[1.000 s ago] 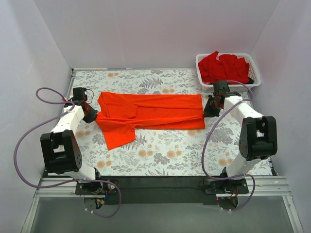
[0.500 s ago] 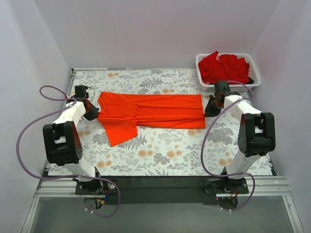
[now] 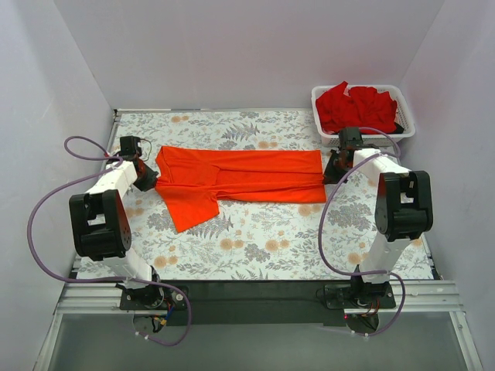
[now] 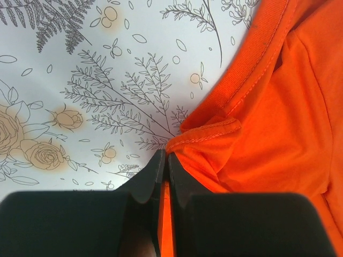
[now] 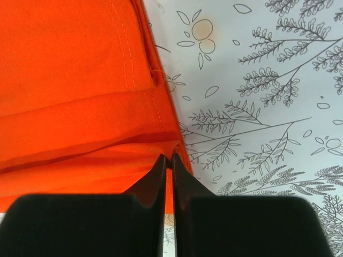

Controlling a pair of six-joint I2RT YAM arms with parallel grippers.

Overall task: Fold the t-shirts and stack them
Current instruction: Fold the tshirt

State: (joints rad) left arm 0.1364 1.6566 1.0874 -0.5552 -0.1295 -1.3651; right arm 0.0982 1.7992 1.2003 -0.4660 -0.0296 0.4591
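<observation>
T-shirt on floral tablecloth, white walls

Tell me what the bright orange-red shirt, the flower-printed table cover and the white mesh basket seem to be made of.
Bright orange-red shirt: soft matte knit cloth, likely cotton; stitched hems, limp folds.
Flower-printed table cover: smooth matte sheet, perhaps cloth or vinyl.
White mesh basket: probably rigid plastic; latticed walls.

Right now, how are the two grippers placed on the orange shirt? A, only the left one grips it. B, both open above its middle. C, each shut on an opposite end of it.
C: the left gripper pinches cloth at one end of the orange shirt, and the right gripper pinches the other end, with orange cloth showing between each pair of fingers.
</observation>
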